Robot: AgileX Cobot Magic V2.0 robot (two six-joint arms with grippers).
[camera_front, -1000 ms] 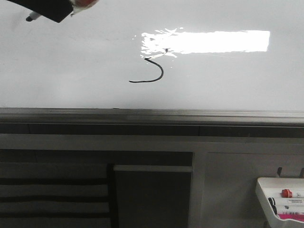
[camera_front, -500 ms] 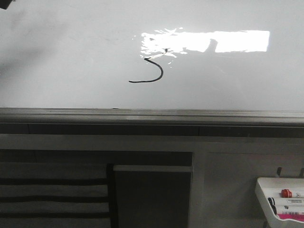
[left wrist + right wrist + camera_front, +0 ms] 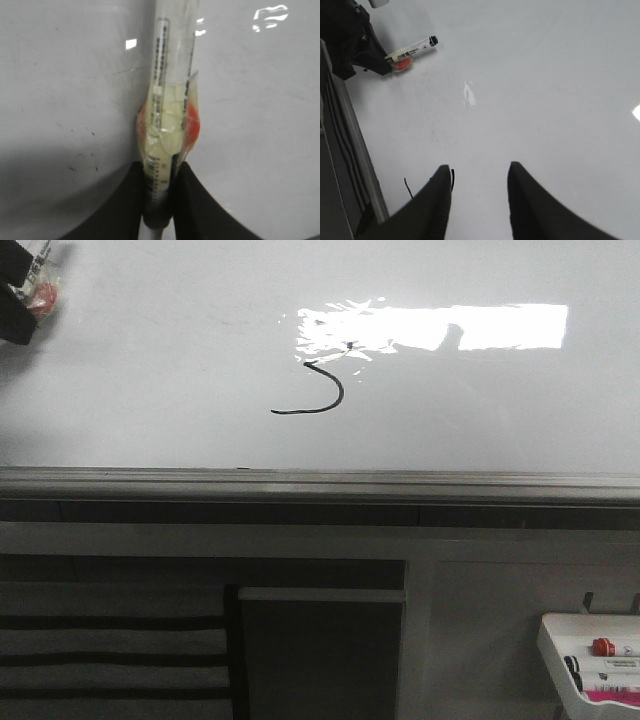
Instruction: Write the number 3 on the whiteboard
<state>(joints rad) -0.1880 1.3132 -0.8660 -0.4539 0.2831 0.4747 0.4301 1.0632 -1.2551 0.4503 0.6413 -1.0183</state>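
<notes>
One left tool point(image 3: 159, 200) gripping marker point(image 3: 172, 90), whiteboard point(image 3: 150, 390)

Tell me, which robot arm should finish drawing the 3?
Probably the left. Its tool is shut on the marker, off by the whiteboard's left edge. The right tool is open and empty. The number 3 looks only half drawn.
</notes>
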